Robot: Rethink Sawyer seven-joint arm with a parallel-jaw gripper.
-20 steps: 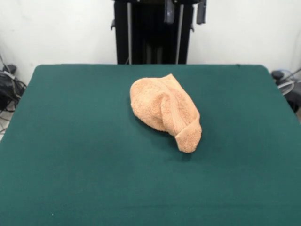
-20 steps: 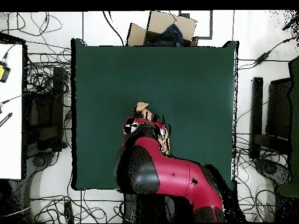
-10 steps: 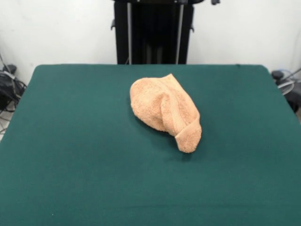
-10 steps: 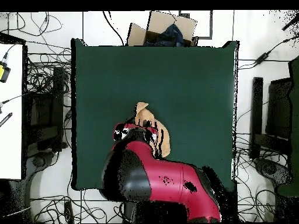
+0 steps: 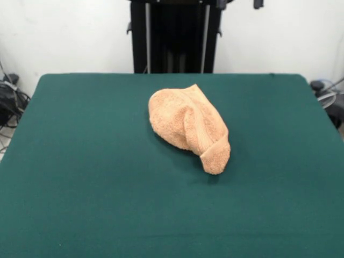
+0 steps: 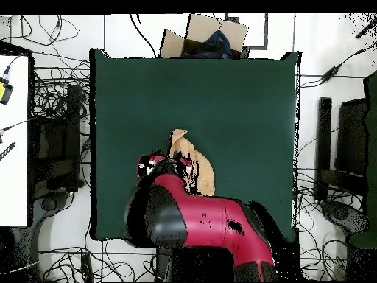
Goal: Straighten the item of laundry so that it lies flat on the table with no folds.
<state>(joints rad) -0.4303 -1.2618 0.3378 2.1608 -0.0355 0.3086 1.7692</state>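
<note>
The item of laundry [image 5: 188,126] is a peach-orange towel bunched into a rounded heap near the middle of the green table [image 5: 80,161], with a folded, hemmed flap hanging toward its front right. In the overhead view the red and black arm covers part of the towel [image 6: 205,175] on the table [image 6: 221,96]. My gripper [image 5: 239,3] shows only as two dark fingertips at the top edge of the front view, high above the towel and to its right. The tips stand apart with nothing between them.
An open cardboard box [image 6: 206,37] sits just beyond one table edge in the overhead view. Tangled cables [image 6: 59,88] lie on the floor around the table, and a white surface [image 6: 13,140] stands at the left.
The gripper tips have risen and shifted right along the top edge of the front view. In the overhead view the arm has swung left. The towel has not moved.
</note>
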